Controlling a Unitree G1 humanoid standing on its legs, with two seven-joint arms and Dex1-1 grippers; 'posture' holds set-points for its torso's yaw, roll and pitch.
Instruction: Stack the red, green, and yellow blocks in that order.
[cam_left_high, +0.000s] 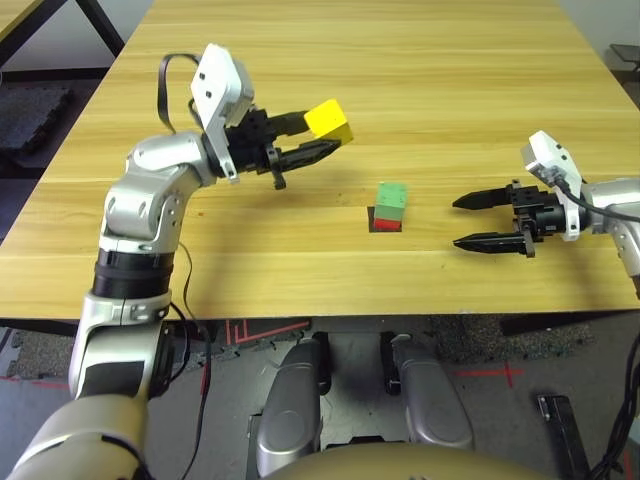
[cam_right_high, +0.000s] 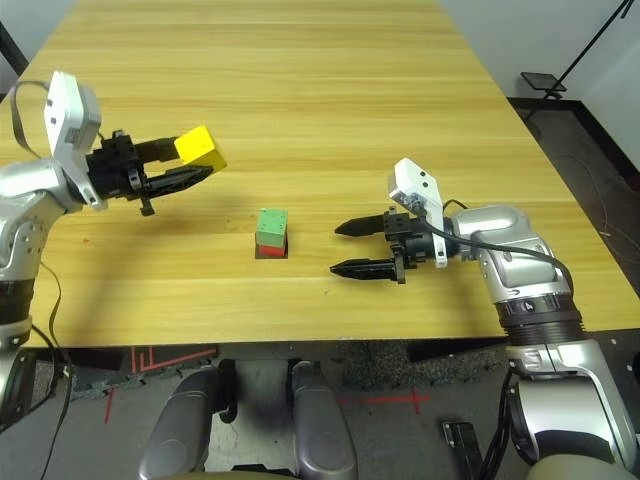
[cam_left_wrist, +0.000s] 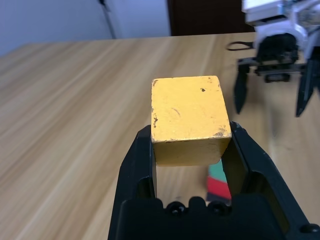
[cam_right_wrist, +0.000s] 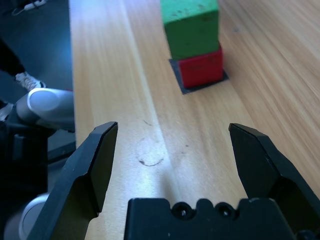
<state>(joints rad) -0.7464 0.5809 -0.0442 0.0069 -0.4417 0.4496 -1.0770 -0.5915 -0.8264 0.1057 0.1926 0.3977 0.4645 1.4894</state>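
Observation:
The green block (cam_left_high: 392, 198) sits on top of the red block (cam_left_high: 387, 219), which rests on a flat black square patch (cam_left_high: 385, 227) near the table's middle. My left gripper (cam_left_high: 325, 136) is shut on the yellow block (cam_left_high: 328, 120) and holds it in the air, up and to the left of the stack. In the left wrist view the yellow block (cam_left_wrist: 189, 120) is clamped between both fingers, with the stack (cam_left_wrist: 219, 180) below. My right gripper (cam_left_high: 462, 222) is open to the right of the stack, just above the table, with nothing between its fingers.
The wooden table (cam_left_high: 400, 70) stretches far behind the stack. Its front edge (cam_left_high: 320, 310) runs close below the stack and the right gripper. Dark floor with red tape marks (cam_left_high: 490, 375) lies beyond that edge.

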